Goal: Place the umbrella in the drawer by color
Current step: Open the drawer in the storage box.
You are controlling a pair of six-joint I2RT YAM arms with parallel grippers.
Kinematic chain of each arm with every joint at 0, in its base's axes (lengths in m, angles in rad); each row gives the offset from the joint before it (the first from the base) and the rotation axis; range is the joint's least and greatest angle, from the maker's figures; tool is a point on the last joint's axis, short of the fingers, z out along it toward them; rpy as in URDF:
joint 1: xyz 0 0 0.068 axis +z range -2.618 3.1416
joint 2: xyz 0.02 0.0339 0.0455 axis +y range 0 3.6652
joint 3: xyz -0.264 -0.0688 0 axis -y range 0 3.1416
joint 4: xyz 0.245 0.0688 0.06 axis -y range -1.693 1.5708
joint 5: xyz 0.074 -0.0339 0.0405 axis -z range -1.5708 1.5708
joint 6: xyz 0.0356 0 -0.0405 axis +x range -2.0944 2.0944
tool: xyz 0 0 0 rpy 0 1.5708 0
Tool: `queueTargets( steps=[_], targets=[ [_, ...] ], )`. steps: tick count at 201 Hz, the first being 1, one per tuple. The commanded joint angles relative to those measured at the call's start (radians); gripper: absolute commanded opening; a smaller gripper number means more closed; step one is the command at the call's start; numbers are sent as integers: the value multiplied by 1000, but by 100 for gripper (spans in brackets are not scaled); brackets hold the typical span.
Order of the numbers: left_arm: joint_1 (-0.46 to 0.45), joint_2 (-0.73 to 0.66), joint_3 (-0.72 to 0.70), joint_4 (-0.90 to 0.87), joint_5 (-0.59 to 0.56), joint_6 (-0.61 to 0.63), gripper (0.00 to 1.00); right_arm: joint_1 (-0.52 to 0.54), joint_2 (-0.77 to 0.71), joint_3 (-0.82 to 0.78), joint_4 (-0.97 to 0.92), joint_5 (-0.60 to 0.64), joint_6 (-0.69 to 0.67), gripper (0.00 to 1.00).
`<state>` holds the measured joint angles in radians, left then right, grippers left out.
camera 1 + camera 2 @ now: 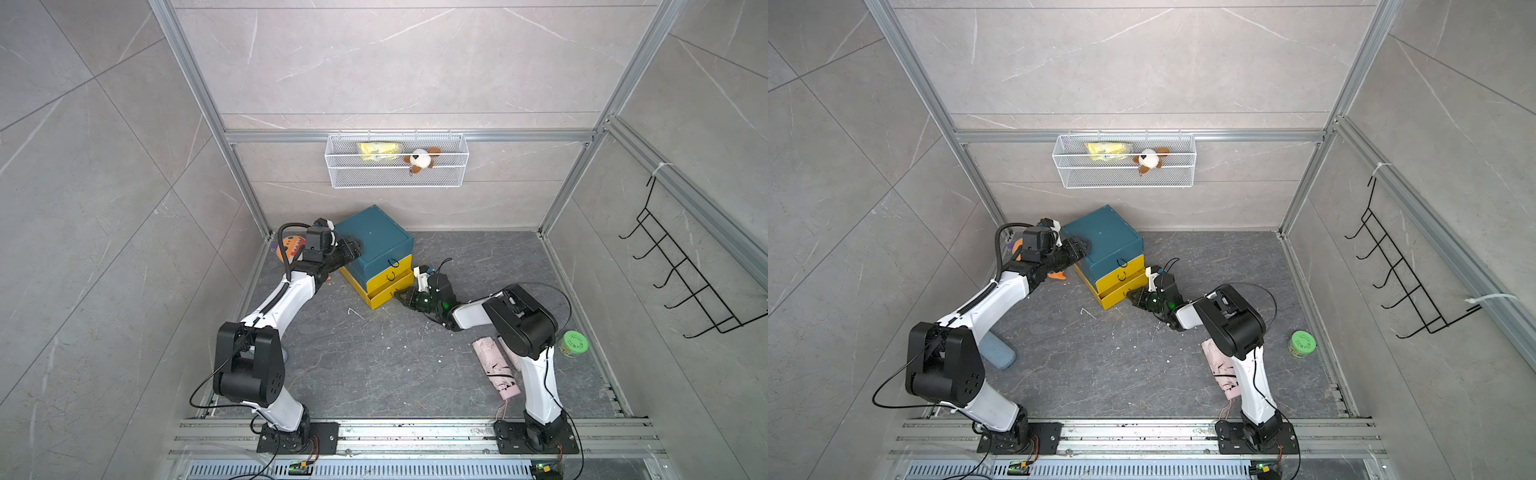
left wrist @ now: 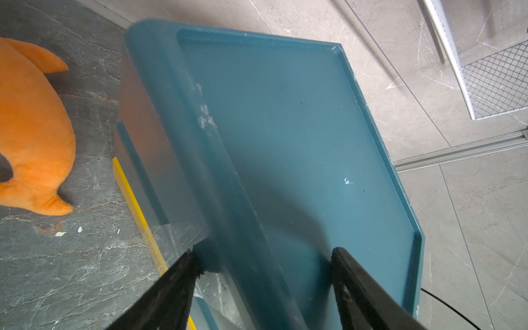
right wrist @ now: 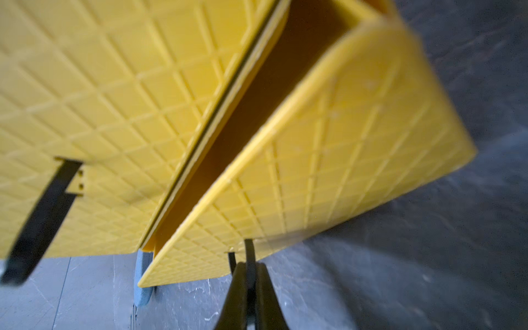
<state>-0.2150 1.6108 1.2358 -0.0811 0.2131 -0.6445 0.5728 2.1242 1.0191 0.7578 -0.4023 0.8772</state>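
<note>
Two pink umbrellas (image 1: 493,365); green lid (image 1: 574,341) print too small to read.

A small booth with walls of large pale grey, marble-veined tiles (image 1: 395,62) and a darker grey stone-look floor (image 1: 374,374), evenly lit with soft shadows. Silver aluminium posts (image 1: 195,83) frame the corners, and a horizontal bar (image 1: 291,136) crosses the back wall. A white wire-mesh basket (image 1: 397,178) hangs from that bar. A black wire hook rack (image 1: 685,262) is tied to the right side wall. Metal rails (image 1: 415,432) run along the near edge.
</note>
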Motion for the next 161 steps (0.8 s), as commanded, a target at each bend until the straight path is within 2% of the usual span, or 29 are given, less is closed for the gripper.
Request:
queueTargets(
  steps=[1, 79, 161],
  targets=[
    [-8, 44, -56, -174, -5, 42, 76, 6, -77, -71, 18, 8, -47, 5],
    [-9, 37, -61, -174, -7, 42, 76, 6, -263, -324, 31, 20, -85, 5],
    [-9, 36, -62, -172, -7, 42, 76, 9, -378, -444, -5, 37, -118, 5]
  ],
)
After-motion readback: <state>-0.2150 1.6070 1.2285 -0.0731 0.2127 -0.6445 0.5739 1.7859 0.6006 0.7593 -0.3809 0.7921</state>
